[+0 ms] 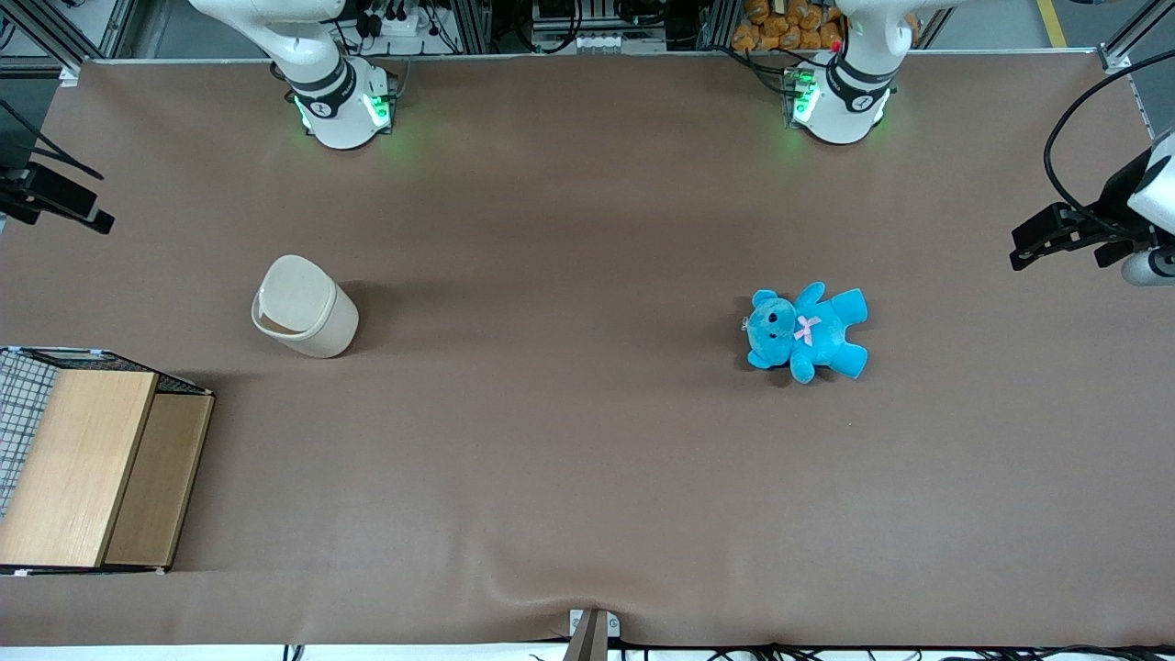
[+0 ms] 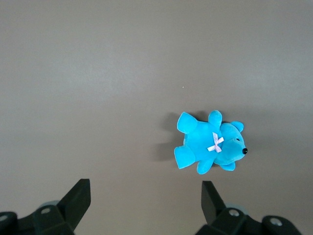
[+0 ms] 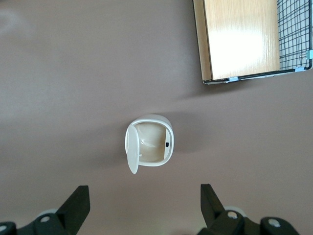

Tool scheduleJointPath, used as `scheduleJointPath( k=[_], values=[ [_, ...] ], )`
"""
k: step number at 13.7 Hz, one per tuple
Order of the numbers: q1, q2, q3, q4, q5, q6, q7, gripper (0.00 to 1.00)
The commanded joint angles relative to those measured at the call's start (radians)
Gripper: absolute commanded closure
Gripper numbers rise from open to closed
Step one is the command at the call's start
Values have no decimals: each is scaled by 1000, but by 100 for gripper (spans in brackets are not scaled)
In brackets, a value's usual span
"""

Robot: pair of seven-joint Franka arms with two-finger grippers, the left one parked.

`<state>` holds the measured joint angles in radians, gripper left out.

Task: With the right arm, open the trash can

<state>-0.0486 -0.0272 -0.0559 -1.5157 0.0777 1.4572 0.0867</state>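
Observation:
The cream-beige trash can (image 1: pixel 305 319) stands upright on the brown table toward the working arm's end. In the right wrist view the trash can (image 3: pixel 150 141) is seen from above: its flip lid (image 3: pixel 132 152) stands swung up on edge and the hollow inside shows. My right gripper (image 3: pixel 144 196) is open and empty, with its two black fingers (image 3: pixel 74 205) wide apart. It hangs high above the table and well clear of the can, touching nothing. In the front view the gripper (image 1: pixel 57 200) shows as a black shape at the table's edge.
A wooden box with wire mesh (image 1: pixel 83 468) sits nearer the front camera than the can, and shows in the right wrist view (image 3: pixel 239 39). A blue teddy (image 1: pixel 806 330) lies toward the parked arm's end, and shows in the left wrist view (image 2: pixel 210 144).

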Motion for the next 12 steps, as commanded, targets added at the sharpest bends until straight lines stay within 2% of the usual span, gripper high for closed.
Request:
scheduleJointPath(
  k=[1,12],
  values=[
    [1,18,2,25,-16,-14,-10,0],
    [0,24,2,20,-13,-14,-19,0]
  ],
)
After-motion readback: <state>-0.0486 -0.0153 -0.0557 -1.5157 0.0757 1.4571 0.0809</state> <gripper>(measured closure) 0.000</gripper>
